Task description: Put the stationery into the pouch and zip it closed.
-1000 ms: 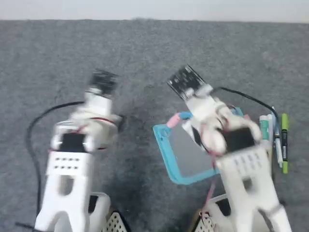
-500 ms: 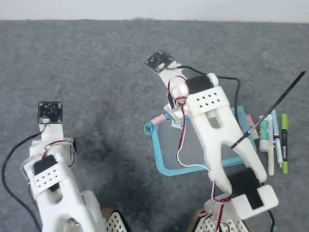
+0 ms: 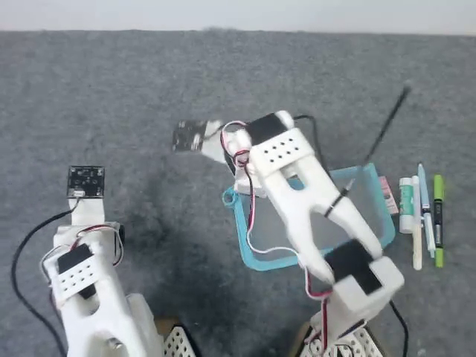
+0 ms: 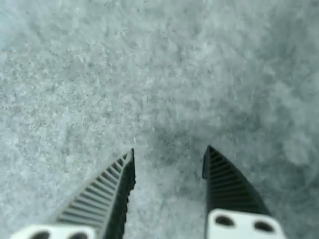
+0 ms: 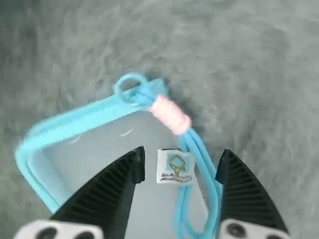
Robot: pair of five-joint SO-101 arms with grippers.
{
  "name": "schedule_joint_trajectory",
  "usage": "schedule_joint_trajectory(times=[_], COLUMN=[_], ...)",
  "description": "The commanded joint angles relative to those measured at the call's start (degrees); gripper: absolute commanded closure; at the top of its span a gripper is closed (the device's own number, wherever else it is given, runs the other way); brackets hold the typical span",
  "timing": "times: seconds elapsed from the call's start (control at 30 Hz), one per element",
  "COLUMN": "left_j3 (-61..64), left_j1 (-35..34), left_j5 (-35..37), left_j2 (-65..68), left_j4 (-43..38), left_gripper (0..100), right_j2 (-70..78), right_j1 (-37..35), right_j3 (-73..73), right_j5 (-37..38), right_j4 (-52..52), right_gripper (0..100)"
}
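Item 1. Flat clear plastic pouch [image 3: 383, 216] with a turquoise zip border: it lies on the grey felt table cover [image 3: 134, 82], right of centre in your high view. Its corner at 10 o'clock carries a turquoise ring [image 5: 127, 87] and a pink zip pull [image 5: 171, 114]. A small white label [image 5: 174, 166] sits just inside that corner.

Item 2. Stationery [image 3: 421, 216]: a row of pens and markers lies on the cover at 3 o'clock of the pouch, just beside its edge. The green marker [image 3: 438, 219] lies outermost. A small pink piece [image 3: 386, 195] touches the pouch border.

Item 3. Your right gripper [image 5: 182, 152]: it hangs over the pouch's 10 o'clock corner, fingers spread wide and holding nothing, the label between their tips. Its arm [image 3: 305, 193] stretches across the pouch.

Item 4. Your left gripper [image 4: 170, 150]: fingers wide apart and holding nothing, over bare cover. Its arm [image 3: 82, 275] stands at 8 o'clock, well apart from the pouch.
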Motion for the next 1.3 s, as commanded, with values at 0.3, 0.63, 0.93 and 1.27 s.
schedule_joint_trajectory(times=[0.3,0.63,0.93,1.27], left_j3=[0.57,0.57,1.19,0.75], left_j1=[-0.09,-0.09,-0.09,0.88], left_j5=[-0.62,-0.62,-0.62,-0.53], left_j2=[-1.41,-1.41,-1.76,-1.58], left_j4=[-2.99,-2.99,-3.08,-3.08], left_gripper=[79,79,79,79], right_j2=[7.87,9.27,8.48,-2.42], right_j1=[-0.66,-1.45,-3.65,1.45], right_j3=[-2.99,-2.99,-4.04,-27.34], right_j5=[17.85,17.58,6.07,-20.48], right_j4=[-4.53,-7.78,-9.19,2.68], right_gripper=[76.8,80.1,99.1,99.2])
